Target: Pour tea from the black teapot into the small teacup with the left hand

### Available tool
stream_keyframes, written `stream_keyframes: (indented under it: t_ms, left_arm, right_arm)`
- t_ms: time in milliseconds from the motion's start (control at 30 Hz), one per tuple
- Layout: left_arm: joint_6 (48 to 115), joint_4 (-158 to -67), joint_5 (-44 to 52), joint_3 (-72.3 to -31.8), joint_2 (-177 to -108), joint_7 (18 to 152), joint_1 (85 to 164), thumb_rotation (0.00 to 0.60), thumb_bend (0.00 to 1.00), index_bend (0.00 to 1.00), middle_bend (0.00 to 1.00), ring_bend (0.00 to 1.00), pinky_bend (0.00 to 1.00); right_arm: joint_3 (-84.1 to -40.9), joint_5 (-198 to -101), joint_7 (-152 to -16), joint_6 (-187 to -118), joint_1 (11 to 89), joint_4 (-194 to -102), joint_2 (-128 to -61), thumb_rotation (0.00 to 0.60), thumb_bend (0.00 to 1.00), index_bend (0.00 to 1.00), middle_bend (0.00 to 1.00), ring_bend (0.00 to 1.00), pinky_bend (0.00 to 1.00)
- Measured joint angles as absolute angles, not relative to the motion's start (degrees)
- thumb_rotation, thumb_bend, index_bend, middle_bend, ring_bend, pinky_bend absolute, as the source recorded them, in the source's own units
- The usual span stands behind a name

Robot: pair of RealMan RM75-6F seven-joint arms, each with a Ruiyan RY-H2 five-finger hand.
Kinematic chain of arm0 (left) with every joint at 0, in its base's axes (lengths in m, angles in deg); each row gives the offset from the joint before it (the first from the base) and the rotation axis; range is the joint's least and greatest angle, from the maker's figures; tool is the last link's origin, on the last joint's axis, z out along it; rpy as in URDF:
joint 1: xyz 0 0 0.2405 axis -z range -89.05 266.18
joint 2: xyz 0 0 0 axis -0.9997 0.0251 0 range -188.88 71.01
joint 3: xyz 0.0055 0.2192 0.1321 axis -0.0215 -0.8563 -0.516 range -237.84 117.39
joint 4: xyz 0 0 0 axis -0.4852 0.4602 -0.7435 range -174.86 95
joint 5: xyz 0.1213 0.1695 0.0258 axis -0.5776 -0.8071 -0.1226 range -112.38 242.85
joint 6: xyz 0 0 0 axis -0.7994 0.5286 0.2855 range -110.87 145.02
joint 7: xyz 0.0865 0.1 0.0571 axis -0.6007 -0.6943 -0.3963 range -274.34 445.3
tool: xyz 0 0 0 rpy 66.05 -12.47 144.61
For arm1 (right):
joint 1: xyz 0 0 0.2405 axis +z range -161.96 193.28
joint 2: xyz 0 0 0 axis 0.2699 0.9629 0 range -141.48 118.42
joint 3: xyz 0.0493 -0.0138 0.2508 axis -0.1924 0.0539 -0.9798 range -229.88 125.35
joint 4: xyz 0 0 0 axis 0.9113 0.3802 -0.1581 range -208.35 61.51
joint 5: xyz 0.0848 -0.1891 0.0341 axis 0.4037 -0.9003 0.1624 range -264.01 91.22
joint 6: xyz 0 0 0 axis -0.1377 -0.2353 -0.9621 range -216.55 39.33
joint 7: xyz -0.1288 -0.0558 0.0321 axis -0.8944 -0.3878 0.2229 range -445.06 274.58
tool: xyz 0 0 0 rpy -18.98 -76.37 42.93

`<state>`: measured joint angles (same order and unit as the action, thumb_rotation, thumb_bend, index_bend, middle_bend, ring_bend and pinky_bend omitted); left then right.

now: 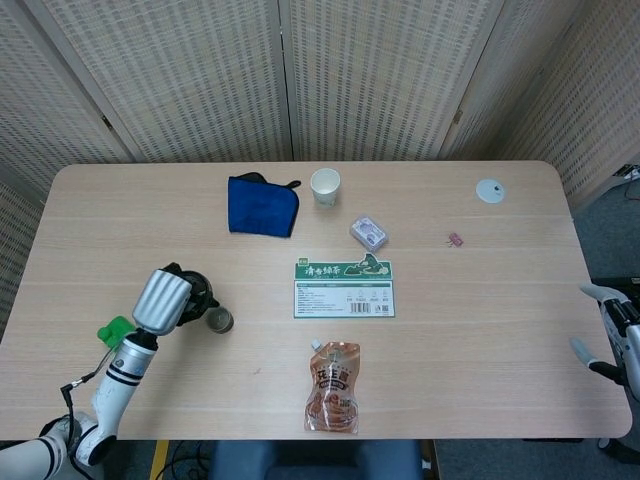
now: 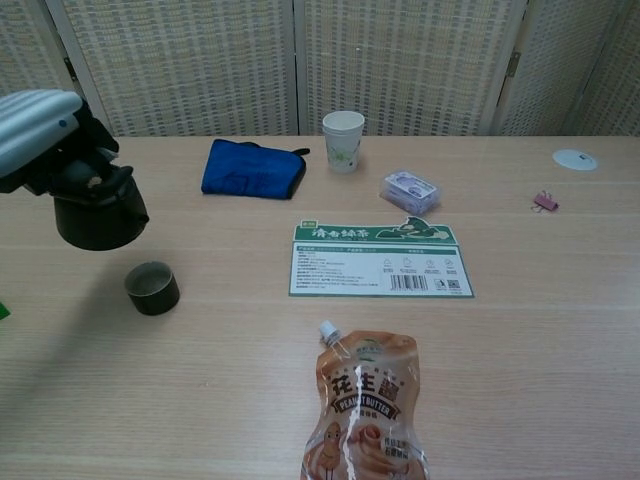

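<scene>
My left hand (image 2: 72,168) grips the black teapot (image 2: 98,212) from above and holds it nearly upright in the air, up and left of the small dark teacup (image 2: 152,288). No stream leaves the spout. In the head view the silver part is the left hand (image 1: 180,288) itself; the teapot (image 1: 197,291) shows just beside the teacup (image 1: 219,320). I cannot tell how full the cup is. At the table's right edge my right hand (image 1: 606,328) holds nothing, its fingers apart.
A blue cloth (image 2: 250,168), a paper cup (image 2: 343,140), a small purple box (image 2: 410,189), a green card (image 2: 380,260) and a peanut butter pouch (image 2: 368,405) lie across the middle. A pink clip (image 2: 544,202) and a white disc (image 2: 575,159) sit far right. A green object (image 1: 116,331) lies by the left forearm.
</scene>
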<state>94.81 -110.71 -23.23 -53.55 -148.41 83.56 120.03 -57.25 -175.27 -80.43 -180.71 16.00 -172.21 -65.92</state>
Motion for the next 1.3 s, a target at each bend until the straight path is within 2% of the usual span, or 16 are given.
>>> stream_keyframes:
  t_ms: [100,200,267,333,433,833,1067,1300]
  left_arm:
    - [93.01,-113.67,-20.41,-52.39,-147.23,86.01,119.85,0.574,0.47,0.96,1.0,0.93,0.53]
    - [90.43,-117.01,-17.31,-51.29,-145.65,88.96,119.7,0.526,0.46,0.96,1.0,0.93,0.53]
    - [88.72,-118.82,-15.51,-50.69,-144.62,90.71,119.64,0.458,0.43,0.96,1.0,0.93,0.53]
    - [86.71,-120.46,-13.4,-50.0,-143.44,92.29,119.62,0.345,0.35,0.96,1.0,0.93,0.52]
    - [84.9,-121.6,-11.21,-49.03,-142.17,93.56,119.64,0.235,0.26,0.95,1.0,0.93,0.52]
    - [82.86,-118.03,-7.54,-46.99,-142.99,93.67,120.36,0.093,0.18,0.95,1.0,0.92,0.51]
    - [81.67,-113.47,-6.4,-46.4,-144.51,93.08,121.23,0.083,0.17,0.94,1.0,0.91,0.49]
    - [81.11,-107.51,-7.44,-47.46,-146.31,91.41,121.96,0.08,0.17,0.93,1.0,0.89,0.45]
  right_arm:
    - [-57.28,-175.25,-80.36,-180.6,16.09,-172.1,-66.04,0.6,0.2,0.26,0.29,0.22,0.19]
    - [-57.29,-175.26,-80.28,-180.47,16.18,-171.98,-66.15,0.6,0.2,0.26,0.29,0.22,0.19]
    - [-57.29,-175.23,-80.15,-180.39,16.23,-171.86,-66.25,0.6,0.2,0.26,0.29,0.22,0.19]
    - [-57.29,-175.18,-80.05,-180.33,16.26,-171.74,-66.32,0.6,0.2,0.26,0.29,0.22,0.19]
    - [-57.28,-175.21,-79.93,-180.4,16.22,-171.62,-66.37,0.6,0.2,0.26,0.29,0.22,0.19]
    - [-57.2,-174.97,-79.5,-180.53,16.0,-171.08,-66.56,0.6,0.2,0.26,0.29,0.22,0.19]
    - [-57.19,-174.75,-79.38,-180.38,15.99,-170.82,-66.67,0.6,0.2,0.26,0.29,0.22,0.19]
    - [-57.16,-174.64,-79.26,-180.25,15.98,-170.61,-66.76,0.6,0.2,0.26,0.29,0.22,0.19]
